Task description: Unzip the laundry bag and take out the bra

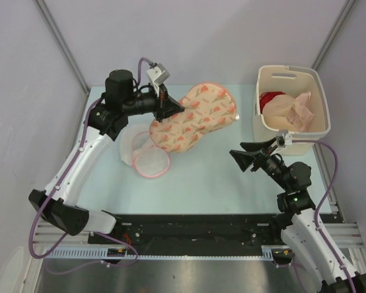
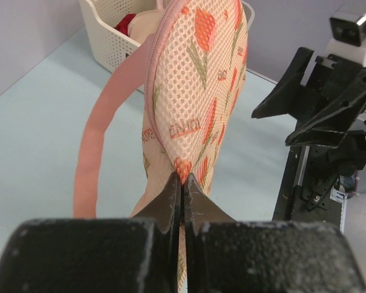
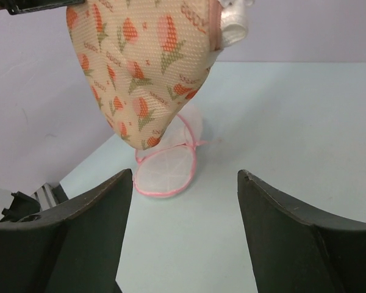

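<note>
The laundry bag (image 1: 198, 116), cream-peach mesh with red tulip motifs and pink edging, is lifted off the table. My left gripper (image 1: 169, 110) is shut on its near edge, with the fabric pinched between the tips in the left wrist view (image 2: 184, 177). A pink edge strip (image 2: 91, 152) bows out on the left. The bag also hangs at the top of the right wrist view (image 3: 140, 67). The bra (image 1: 293, 110), pale cream with thin straps, lies in the basket (image 1: 291, 145). My right gripper (image 1: 236, 149) is open and empty, right of the bag and facing it (image 3: 186, 174).
A round white mesh item with pink trim (image 1: 149, 157) lies on the table under the bag's left end and shows in the right wrist view (image 3: 168, 168). A red garment (image 1: 268, 97) is in the basket beside the bra. Grey walls enclose the table.
</note>
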Motion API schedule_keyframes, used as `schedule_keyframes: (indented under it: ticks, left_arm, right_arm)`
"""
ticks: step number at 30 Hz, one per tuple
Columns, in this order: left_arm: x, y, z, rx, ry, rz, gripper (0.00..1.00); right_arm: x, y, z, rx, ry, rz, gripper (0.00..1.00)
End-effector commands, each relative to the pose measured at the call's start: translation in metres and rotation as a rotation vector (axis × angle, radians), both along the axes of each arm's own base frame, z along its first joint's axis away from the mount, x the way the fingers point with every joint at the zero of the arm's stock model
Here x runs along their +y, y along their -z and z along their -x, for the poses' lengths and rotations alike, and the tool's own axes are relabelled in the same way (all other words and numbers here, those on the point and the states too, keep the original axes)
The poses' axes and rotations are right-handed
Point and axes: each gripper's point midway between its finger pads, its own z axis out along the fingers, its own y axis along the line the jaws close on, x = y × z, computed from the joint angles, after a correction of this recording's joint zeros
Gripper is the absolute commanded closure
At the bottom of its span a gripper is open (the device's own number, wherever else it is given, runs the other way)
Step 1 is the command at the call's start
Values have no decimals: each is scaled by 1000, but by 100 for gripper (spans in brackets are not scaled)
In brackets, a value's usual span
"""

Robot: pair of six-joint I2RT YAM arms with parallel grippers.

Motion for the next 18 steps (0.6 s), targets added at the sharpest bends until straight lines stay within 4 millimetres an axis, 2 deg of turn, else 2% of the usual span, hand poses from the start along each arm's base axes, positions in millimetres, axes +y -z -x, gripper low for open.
schedule_keyframes:
  ticks: [1, 2, 3, 4, 6, 11, 12, 13, 18]
  left_arm:
    - [2, -29, 17, -86, 59, 47, 99]
    - [2, -29, 18, -84, 61, 47, 99]
    - [2, -31, 19, -87, 64, 48, 99]
    - [2, -30, 18, -85, 64, 47, 100]
    - [2, -30, 19, -83, 67, 48, 100]
    - [3, -31, 22, -90, 71, 45, 100]
    - [3, -31, 22, -87, 73, 44, 100]
    - [3, -31, 22, -88, 73, 44, 100]
    - [3, -29, 23, -79, 75, 46, 100]
  right_arm:
    - [11, -26, -6, -123, -5, -80, 26]
    - [13, -32, -6, -153, -10, -92, 26]
    - [17, -26, -13, -137, -11, -86, 26]
    - [22, -33, -11, -166, -21, -100, 26]
    - [28, -30, -16, -166, -24, -99, 26]
    - [34, -41, -24, -215, -22, -154, 27]
    - [38, -36, -28, -197, -26, -157, 28]
    - [38, -44, -27, -231, -30, -179, 28]
    - [48, -49, -36, -265, -34, -240, 33]
